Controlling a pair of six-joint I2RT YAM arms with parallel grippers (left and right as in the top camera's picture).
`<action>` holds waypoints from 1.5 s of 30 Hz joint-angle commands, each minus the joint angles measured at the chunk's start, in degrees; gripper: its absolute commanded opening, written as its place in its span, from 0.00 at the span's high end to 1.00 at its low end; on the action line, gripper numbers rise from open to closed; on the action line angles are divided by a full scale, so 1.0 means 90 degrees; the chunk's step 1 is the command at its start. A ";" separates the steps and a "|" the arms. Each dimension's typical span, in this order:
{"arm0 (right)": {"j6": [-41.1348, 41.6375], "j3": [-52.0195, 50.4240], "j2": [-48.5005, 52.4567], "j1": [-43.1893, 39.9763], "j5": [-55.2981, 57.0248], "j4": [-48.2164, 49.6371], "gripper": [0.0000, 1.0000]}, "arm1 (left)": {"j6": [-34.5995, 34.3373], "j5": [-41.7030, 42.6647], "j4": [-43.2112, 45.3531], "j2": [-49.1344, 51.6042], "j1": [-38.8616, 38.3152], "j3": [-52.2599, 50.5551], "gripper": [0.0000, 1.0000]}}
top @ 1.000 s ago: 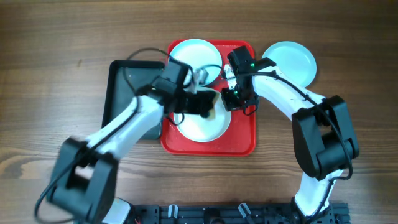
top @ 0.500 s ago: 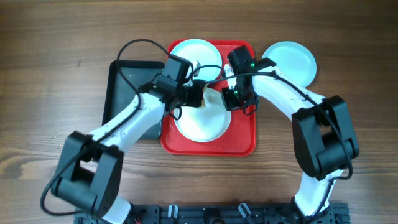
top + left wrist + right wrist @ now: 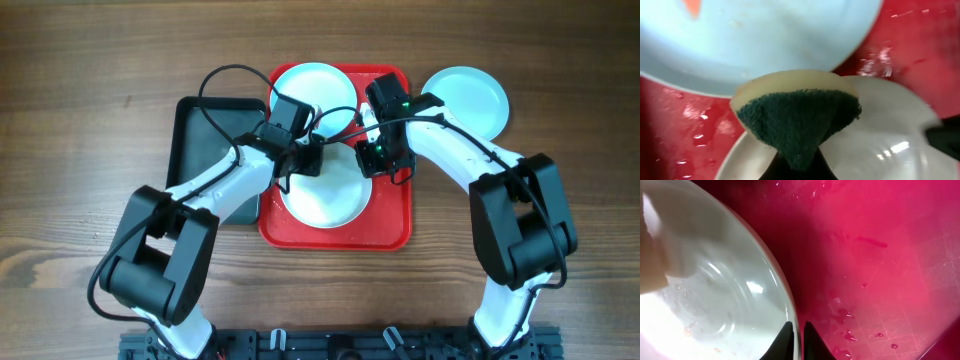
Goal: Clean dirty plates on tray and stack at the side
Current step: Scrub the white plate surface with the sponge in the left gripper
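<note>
Overhead, the red tray (image 3: 390, 228) sits mid-table with a white plate (image 3: 325, 200) on its near half and a light-blue plate (image 3: 315, 85) on its far half, overlapping the white one's edge; a second light-blue plate (image 3: 465, 95) lies on the wooden table (image 3: 560, 60) just beside the tray's right side. The left gripper (image 3: 312, 158) is closed on a sponge (image 3: 799, 112), its green scouring face bunched above the white plate's far rim. The right gripper (image 3: 796, 332) is nearly closed, its fingers straddling the white plate's thin rim to pin it. An orange smear (image 3: 692, 6) shows on the light-blue plate. These plates look stiff, light and glossy, and beads of water on the tray suggest slippery surfaces; the raised rim is probably the only sound place to pinch, gripped firmly so scrubbing doesn't spin the plate.
</note>
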 commanded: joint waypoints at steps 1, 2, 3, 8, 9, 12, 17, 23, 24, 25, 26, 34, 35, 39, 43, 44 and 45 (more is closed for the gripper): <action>-0.0109 -0.0019 0.0080 0.0024 0.0056 0.0024 0.91 | 0.0109 -0.0340 -0.0002 0.0056 -0.0034 -0.0039 0.96; -0.0112 -0.0017 0.0080 0.0024 0.0056 0.0024 0.91 | 0.0109 -0.0340 -0.0051 0.0056 -0.0034 -0.0039 0.96; -0.0109 -0.0017 0.0080 0.0024 0.0056 0.0024 0.91 | 0.0112 -0.0376 -0.0100 0.0056 -0.0034 -0.0039 0.96; -0.0109 -0.0017 0.0080 0.0024 0.0056 0.0022 0.91 | 0.0102 -0.0814 -0.0124 0.0034 -0.0034 -0.0034 0.96; -0.0109 -0.0017 0.0080 0.0024 0.0056 0.0024 0.91 | 0.0075 -0.0799 -0.0100 -0.0005 -0.0041 -0.0034 0.96; -0.0107 -0.0017 0.0080 0.0024 0.0056 0.0024 0.91 | 0.0075 -0.0784 0.0007 -0.0260 -0.0153 -0.0034 0.96; -0.0109 -0.0017 0.0080 0.0024 0.0056 0.0022 0.91 | 0.0041 -0.0787 0.0165 -0.0891 -0.0272 -0.0034 0.96; -0.0107 -0.0017 0.0080 0.0024 0.0056 0.0024 0.90 | -0.0070 -0.0792 -0.0015 -0.1676 -0.0272 -0.0034 0.96; -0.0107 -0.0017 0.0080 0.0024 0.0056 0.0022 0.90 | -0.0141 -0.0792 -0.0104 -0.1751 -0.0267 -0.0034 0.96; -0.0107 -0.0017 0.0080 0.0024 0.0056 0.0022 0.90 | -0.0182 -0.0792 -0.0185 -0.1809 -0.0265 -0.0034 0.96; -0.0104 -0.0017 0.0080 0.0024 0.0056 0.0024 0.90 | -0.0233 -0.0792 -0.0265 -0.1829 -0.0265 -0.0034 0.96; -0.0104 -0.0017 0.0080 0.0024 0.0056 0.0022 0.90 | -0.0466 -0.0767 -0.0148 -0.1175 -0.0440 -0.0061 0.96; -0.0104 -0.0017 0.0080 0.0024 0.0056 0.0024 0.90 | -0.0466 -0.0767 -0.0068 -0.1027 -0.0452 -0.0061 0.96; -0.0109 -0.0017 0.0080 0.0024 0.0056 0.0022 0.90 | -0.0444 -0.0894 0.0318 -0.0529 -0.0449 -0.0061 0.96; -0.0107 -0.0017 0.0080 0.0024 0.0056 0.0022 0.90 | -0.0447 -0.0988 0.0534 -0.0170 -0.0449 -0.0061 0.96; -0.0109 -0.0017 0.0080 0.0024 0.0056 0.0024 0.90 | -0.0447 -0.0988 0.0542 -0.0092 -0.0449 -0.0061 0.96; -0.0107 -0.0017 0.0080 0.0024 0.0056 0.0024 0.89 | -0.0444 -0.1010 0.0539 -0.0029 -0.0449 -0.0061 0.96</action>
